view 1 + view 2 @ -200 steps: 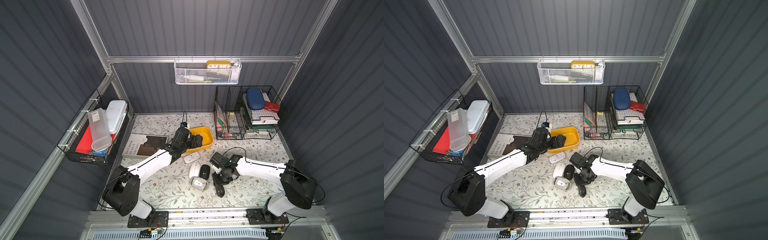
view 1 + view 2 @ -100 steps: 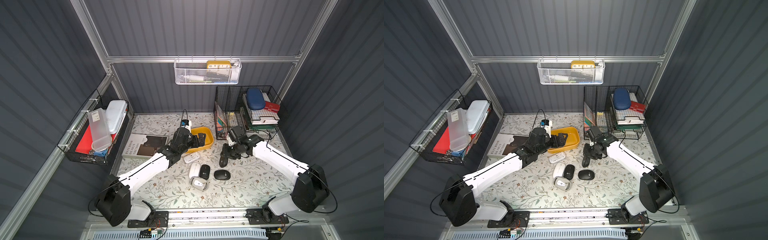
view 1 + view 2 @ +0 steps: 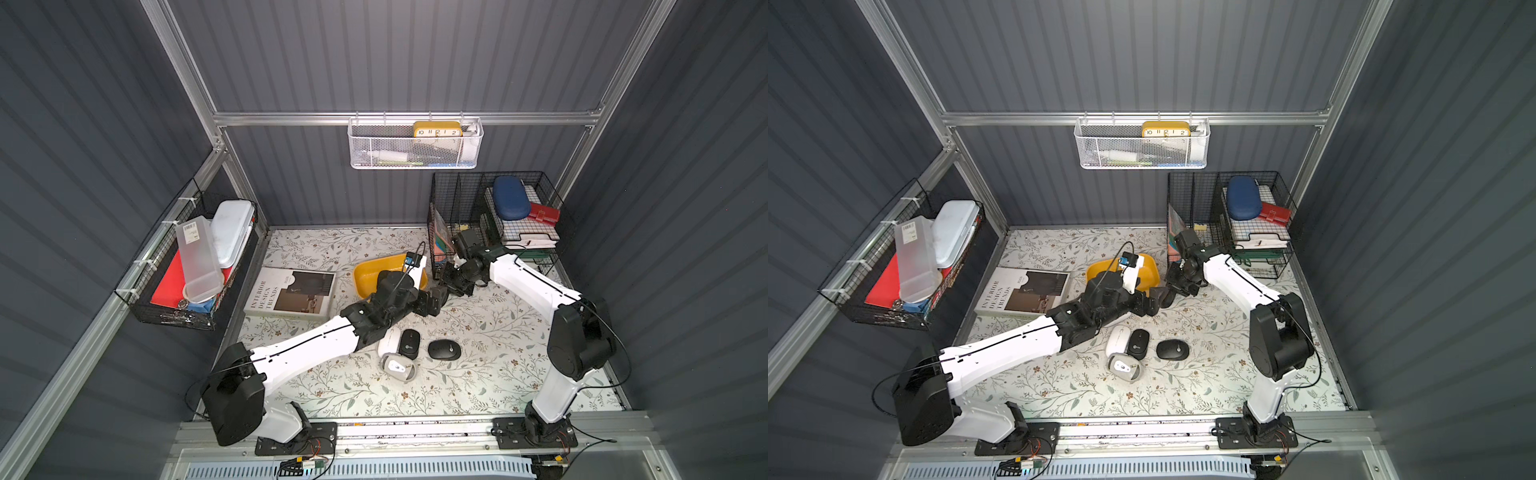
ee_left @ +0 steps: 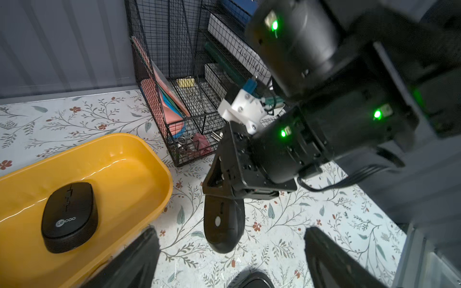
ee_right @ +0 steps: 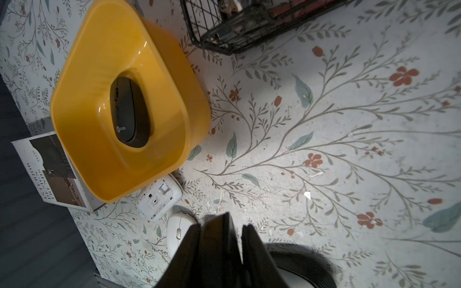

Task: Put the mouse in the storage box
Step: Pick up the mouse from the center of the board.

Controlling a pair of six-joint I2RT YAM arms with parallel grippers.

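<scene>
Right gripper (image 4: 224, 195) is clamping a black mouse (image 4: 223, 224) by one end, holding it over the tabletop (image 4: 311, 219) just beside the box (image 5: 174, 104) (not touching it), toward the back edge. Left gripper (image 3: 434, 300) is standing wide open and empty, its fingers flanking that mouse. A second mouse (image 4: 68, 217) is lying inside the box.

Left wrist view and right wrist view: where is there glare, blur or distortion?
Left wrist view: a glare streak runs along the inner wall of the storage box, green lights on the right arm bloom, and the left gripper is dark and soft. Right wrist view: the wide lens stretches the box, small highlights sit on its wall, and the right gripper is an unlit blur.
</scene>
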